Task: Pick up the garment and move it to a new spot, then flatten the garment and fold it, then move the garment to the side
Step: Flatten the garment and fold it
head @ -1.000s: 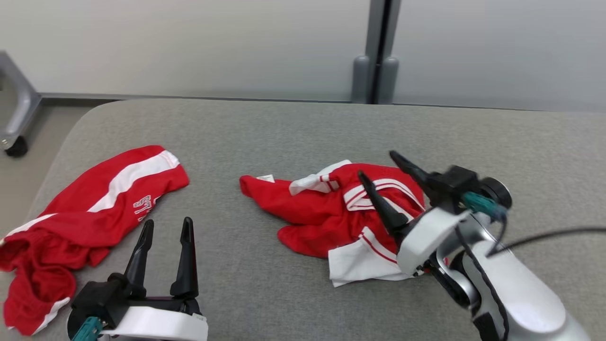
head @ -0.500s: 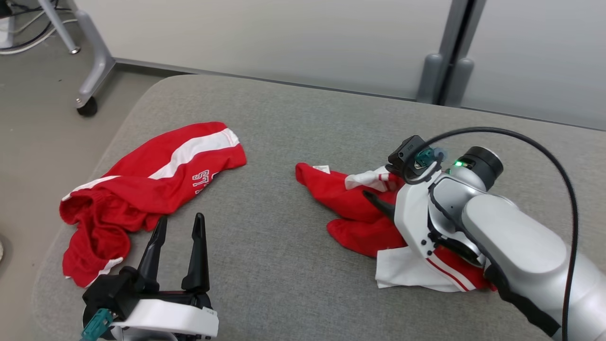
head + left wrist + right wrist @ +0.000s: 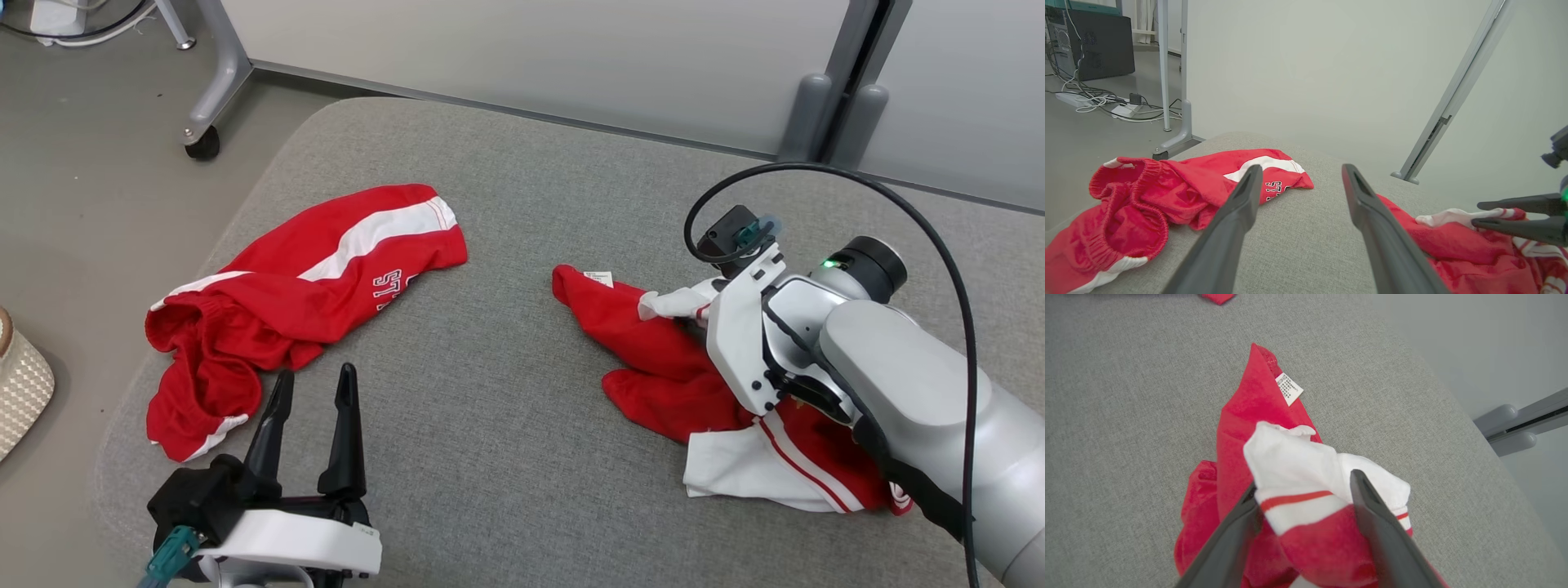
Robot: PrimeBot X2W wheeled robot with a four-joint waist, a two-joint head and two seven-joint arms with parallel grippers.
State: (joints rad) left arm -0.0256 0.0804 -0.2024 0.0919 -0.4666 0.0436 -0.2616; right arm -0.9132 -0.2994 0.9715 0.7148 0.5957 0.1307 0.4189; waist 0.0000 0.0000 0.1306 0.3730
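Observation:
A crumpled red garment [image 3: 653, 359] with white striped trim lies on the right half of the grey padded table [image 3: 490, 457]. My right gripper [image 3: 1304, 479] is tipped down into it and stands open, its two fingers on either side of a bunched white cuff with a red stripe [image 3: 1290, 465]. In the head view the pale right wrist hides those fingers. The left wrist view shows the same garment [image 3: 1453, 241] with the right gripper [image 3: 1476, 214] resting on its white fold. My left gripper [image 3: 315, 372] hovers open and empty near the table's front left.
Red shorts with a white stripe [image 3: 310, 286] lie crumpled at the table's left edge. A wheeled frame leg [image 3: 204, 139] and a woven basket [image 3: 20, 384] stand on the floor to the left. Grey wall posts [image 3: 833, 114] rise behind the table.
The head camera has swung, shifting the whole picture. My right gripper has tipped down and lowered onto the garment's white cuff. The left gripper has shifted and turned a little, still open.

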